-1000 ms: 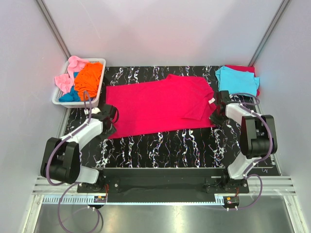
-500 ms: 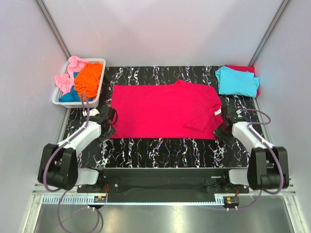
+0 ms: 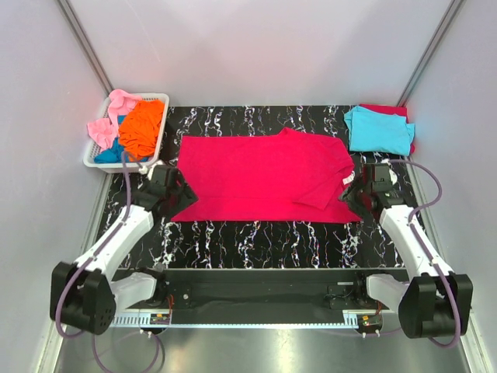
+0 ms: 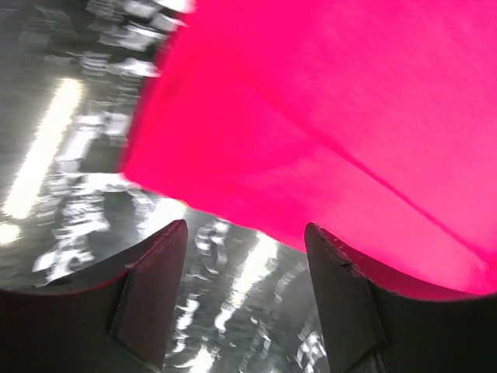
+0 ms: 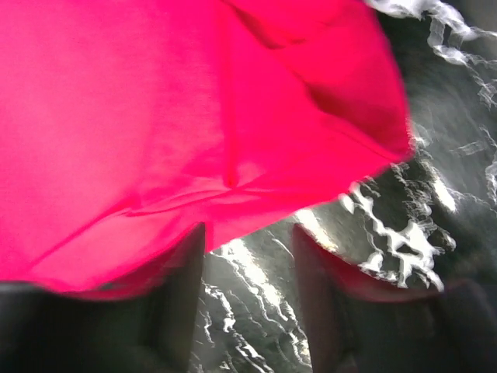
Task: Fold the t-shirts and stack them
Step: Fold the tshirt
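Big red shirt lies flat on the table, with one arm at each end

The crimson-red t-shirt (image 3: 260, 175) is spread flat in the middle of the black marbled table (image 3: 256, 237); the left arm reaches low from its base and bends in toward the shirt's near left corner; the left gripper (image 3: 177, 198) sits just beside that corner, its fingers (image 4: 147, 287) wide apart with only table showing between them; the right arm stretches out on its own side, and the right gripper (image 3: 353, 193) is at the shirt's near right corner, by the folded-in sleeve; its fingers (image 5: 182, 287) are apart too and hold nothing, though that view is blurry; the cyan t-shirt (image 3: 378, 130) lies folded at the far right corner, on top of something red; the orange t-shirt (image 3: 142, 124), pink t-shirt (image 3: 109, 124) and blue t-shirt (image 3: 112, 153) are heaped in the white basket (image 3: 159, 136) at the far left.
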{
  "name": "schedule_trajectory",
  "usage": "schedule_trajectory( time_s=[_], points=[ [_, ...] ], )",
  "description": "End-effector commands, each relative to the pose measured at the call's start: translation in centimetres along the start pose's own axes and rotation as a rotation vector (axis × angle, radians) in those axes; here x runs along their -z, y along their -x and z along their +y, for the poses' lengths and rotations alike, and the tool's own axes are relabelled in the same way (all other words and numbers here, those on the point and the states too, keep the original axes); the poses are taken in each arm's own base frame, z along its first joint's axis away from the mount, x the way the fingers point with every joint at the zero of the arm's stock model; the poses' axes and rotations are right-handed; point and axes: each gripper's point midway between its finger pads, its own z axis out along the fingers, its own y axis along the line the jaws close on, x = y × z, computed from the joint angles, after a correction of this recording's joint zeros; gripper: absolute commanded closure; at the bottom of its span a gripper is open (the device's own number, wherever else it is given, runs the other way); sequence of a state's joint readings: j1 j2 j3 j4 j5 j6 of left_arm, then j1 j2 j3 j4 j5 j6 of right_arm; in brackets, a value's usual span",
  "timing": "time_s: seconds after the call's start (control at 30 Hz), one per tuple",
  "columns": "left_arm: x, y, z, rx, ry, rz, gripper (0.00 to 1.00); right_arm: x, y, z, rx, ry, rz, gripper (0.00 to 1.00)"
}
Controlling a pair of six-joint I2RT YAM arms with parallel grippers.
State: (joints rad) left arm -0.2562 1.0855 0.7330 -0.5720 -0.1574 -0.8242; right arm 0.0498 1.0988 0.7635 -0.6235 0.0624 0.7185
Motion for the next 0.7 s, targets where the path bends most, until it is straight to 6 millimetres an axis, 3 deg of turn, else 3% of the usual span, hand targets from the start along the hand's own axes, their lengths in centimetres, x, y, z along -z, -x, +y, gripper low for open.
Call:
schedule_trajectory(
  time_s=[0.0,0.1,0.2,0.33,0.4,0.43,0.67],
  points=[
    [0.3,-0.5,-6.1,-0.078,-0.239,0.088,0.33,0.9,0.9,3.2,0.095,0.18,-0.045,0.42],
    [0.3,-1.1,-8.8,-0.106,-0.32,0.127,0.33,0.2,0.4,4.0,0.129,0.235,-0.02,0.24],
    [0.4,-1.3,-11.2,-0.143,-0.368,0.121,0.33,-1.1,-0.8,4.1,0.153,0.249,0.039,0.21],
    [-0.2,-1.0,-11.6,-0.146,-0.348,0.115,0.33,-2.0,-1.6,5.3,0.151,0.337,0.06,0.37],
    [-0.4,-1.0,-11.2,-0.145,-0.335,0.108,0.33,-2.5,-2.1,5.0,0.139,0.327,0.082,0.42],
    [-0.3,-0.9,-11.2,-0.146,-0.335,0.1,0.33,-3.1,-2.5,4.7,0.137,0.308,0.1,0.49],
    [-0.5,-1.4,-9.8,-0.155,-0.3,0.095,0.33,-4.8,-3.8,4.5,0.123,0.32,0.145,0.65]
  ],
)
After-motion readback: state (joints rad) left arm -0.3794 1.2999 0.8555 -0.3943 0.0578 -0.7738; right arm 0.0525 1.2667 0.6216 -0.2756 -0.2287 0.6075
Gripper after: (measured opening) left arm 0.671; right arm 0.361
